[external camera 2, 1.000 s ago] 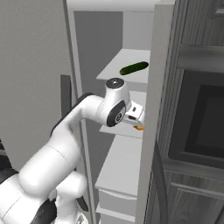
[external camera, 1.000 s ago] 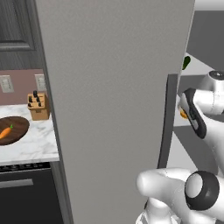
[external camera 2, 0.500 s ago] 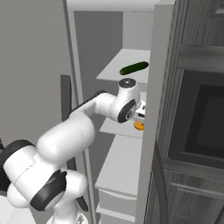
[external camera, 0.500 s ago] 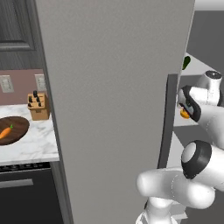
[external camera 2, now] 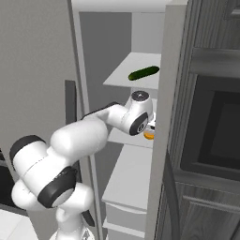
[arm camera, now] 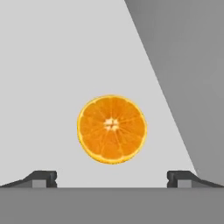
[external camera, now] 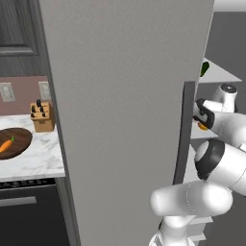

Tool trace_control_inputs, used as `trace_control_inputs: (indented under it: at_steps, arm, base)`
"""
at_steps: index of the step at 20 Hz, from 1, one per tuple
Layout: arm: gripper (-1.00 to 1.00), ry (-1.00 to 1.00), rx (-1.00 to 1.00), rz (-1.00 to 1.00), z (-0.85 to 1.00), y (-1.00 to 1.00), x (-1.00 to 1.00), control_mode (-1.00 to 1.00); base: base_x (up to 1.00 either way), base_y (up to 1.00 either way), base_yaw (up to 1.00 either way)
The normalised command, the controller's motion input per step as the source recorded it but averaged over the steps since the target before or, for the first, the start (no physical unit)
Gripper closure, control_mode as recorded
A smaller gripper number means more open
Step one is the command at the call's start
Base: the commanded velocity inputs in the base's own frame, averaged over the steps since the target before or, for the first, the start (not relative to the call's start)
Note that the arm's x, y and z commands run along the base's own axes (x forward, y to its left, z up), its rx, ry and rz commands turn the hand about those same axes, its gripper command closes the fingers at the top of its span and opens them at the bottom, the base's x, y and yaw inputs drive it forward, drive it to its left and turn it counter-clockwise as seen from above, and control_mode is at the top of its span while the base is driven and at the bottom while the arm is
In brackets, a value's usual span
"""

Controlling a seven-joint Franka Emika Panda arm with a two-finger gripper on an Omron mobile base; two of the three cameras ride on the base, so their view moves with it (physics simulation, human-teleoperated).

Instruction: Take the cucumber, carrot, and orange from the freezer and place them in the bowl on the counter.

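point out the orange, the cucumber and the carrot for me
orange (arm camera: 112, 129): hand view, centre of its cut face.
cucumber (external camera 2: 143, 73): right base view, middle of its green body on the upper freezer shelf.
carrot (external camera: 6, 145): left base view, middle of its orange root, in the bowl.

In the hand view the orange (arm camera: 112, 129) lies on bare shelf between the wide-apart fingertips (arm camera: 43, 178). From 1 to 4 o'clock the grey freezer wall (arm camera: 192, 78) closes the way.
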Motion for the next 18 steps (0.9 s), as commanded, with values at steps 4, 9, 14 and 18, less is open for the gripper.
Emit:
trace_control_inputs:
  at_steps: [4, 9, 14, 18]
  arm:
    - [-1.0, 0.0, 0.05, 0.0, -0.17, 0.0, 0.3, -1.0]
    - [-1.0, 0.0, 0.0, 0.0, -0.22, -0.02, 0.28, -1.0]
    - [-1.0, 0.0, 0.0, 0.0, -0.28, -0.12, 0.4, -1.0]
    - [1.0, 0.0, 0.0, 0.0, -0.3, -0.14, 0.29, -1.0]
  base:
    - [0.0, 0.0, 0.0]
    - [0.0, 0.0, 0.0]
    - [0.0, 0.0, 0.0]
    - [0.0, 0.0, 0.0]
